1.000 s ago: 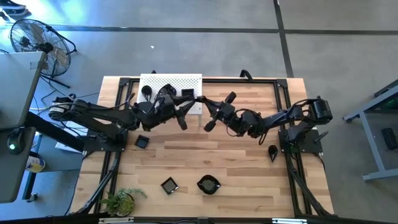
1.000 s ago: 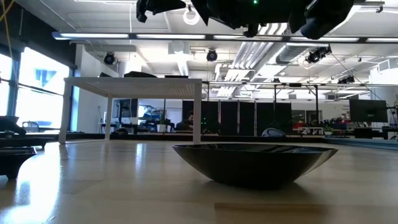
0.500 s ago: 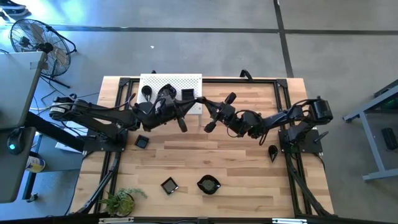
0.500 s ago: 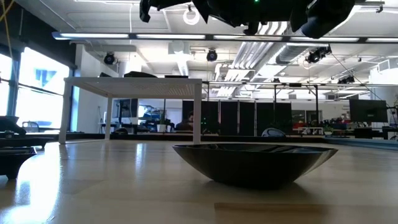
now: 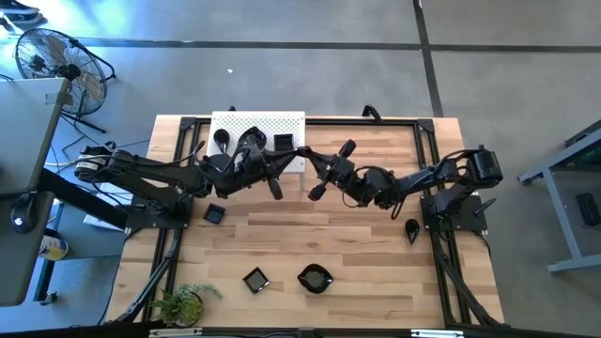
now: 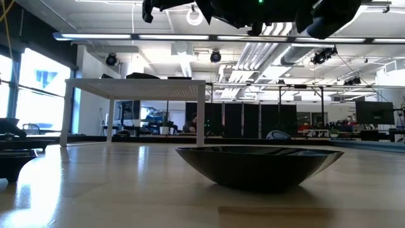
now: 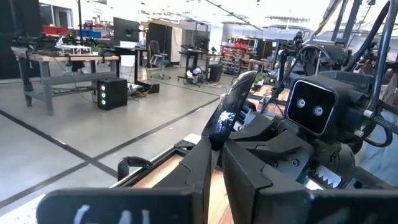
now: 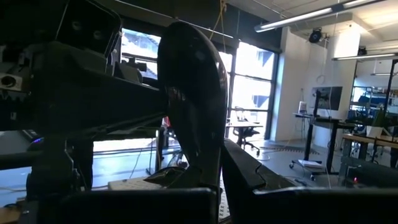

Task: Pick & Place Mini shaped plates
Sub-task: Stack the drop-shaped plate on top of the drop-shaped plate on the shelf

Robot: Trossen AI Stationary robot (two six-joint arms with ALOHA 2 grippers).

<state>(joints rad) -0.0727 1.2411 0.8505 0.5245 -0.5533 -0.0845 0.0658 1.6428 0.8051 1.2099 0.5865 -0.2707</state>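
Where the two arms meet in the high view, just off the right edge of the white board (image 5: 258,125), the left tool (image 5: 289,158) and the right tool (image 5: 308,156) come nose to nose over the tabletop (image 5: 376,263). A held plate (image 5: 300,151) is only a dark speck between them here. Three more dishes sit on the board, one teardrop, one wavy and one square (image 5: 282,142). Four others lie on the wood: a square one (image 5: 214,214) by the left arm's base, a square one (image 5: 254,279) and a wavy one (image 5: 315,278) near the front edge, and a teardrop (image 5: 411,228) by the right arm's base. A plant (image 5: 183,302) stands at the front left corner.

From the low view, the wavy dish (image 6: 256,164) fills the foreground, flat on the wood. The board (image 6: 136,85) stands behind it on legs. Dark arm parts (image 6: 253,9) hang along the top, and which arm is which cannot be told here.

Looking past the left wrist, the left tool (image 7: 217,146) has its fingers drawn close on the lower end of the plate (image 7: 231,102), which stands on edge. The right arm's wrist faces it from just behind.

Seen from the right wrist, the right tool (image 8: 214,168) is clamped on the same plate (image 8: 193,106), upright, with the left arm close behind.
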